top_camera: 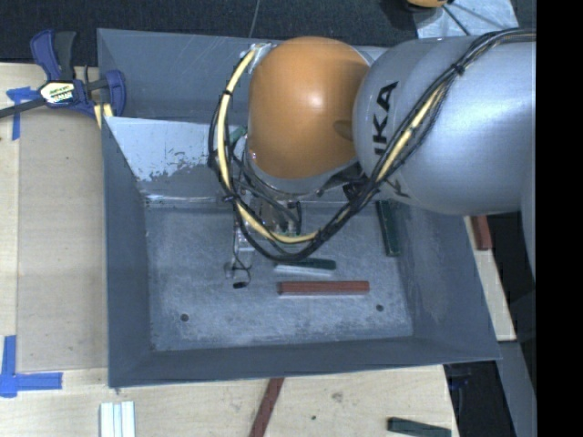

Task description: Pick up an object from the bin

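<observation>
**Bin [123, 271] with three slim pieces, hand low at left of centre**

Overhung across the upper middle by the silver arm [465, 126], itself cut off at the right. Much of the back floor hidden beneath the orange cover [301, 107] and the looped yellow-and-black cables [223, 126].

Lying flat on the floor just below centre: reddish-brown bar [323, 288], longest of the loose things and in full view. Lengthwise along the right side: dark green piece [389, 228], upper end tucked under the arm, kind hard to make out. Just above the bar and apart from it: dark pen-like piece [308, 265], left end lost under the cables.

Smallest, the hand [240, 274], low over bare floor just left of the bar's left end. Near both slim pieces, touching neither as far as can be seen. Clenched or released: cannot tell.
</observation>
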Motion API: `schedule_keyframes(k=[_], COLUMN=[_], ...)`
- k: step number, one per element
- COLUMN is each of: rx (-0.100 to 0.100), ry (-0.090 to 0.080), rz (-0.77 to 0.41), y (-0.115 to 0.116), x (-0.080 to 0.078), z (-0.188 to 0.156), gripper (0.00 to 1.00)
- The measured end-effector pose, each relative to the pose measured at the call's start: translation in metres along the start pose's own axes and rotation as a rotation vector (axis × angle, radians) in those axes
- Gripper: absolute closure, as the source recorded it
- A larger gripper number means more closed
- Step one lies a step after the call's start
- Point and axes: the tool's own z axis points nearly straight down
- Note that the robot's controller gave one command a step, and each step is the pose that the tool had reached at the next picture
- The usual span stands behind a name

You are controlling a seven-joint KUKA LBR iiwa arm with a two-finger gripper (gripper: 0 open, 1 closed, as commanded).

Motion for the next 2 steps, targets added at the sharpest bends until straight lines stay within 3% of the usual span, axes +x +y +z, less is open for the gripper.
schedule_keyframes(k=[2], rx=[-0.003], ry=[-0.008], rz=[0.0], y=[-0.0012], x=[-0.0022], z=[-0.0044], gripper=[0.0])
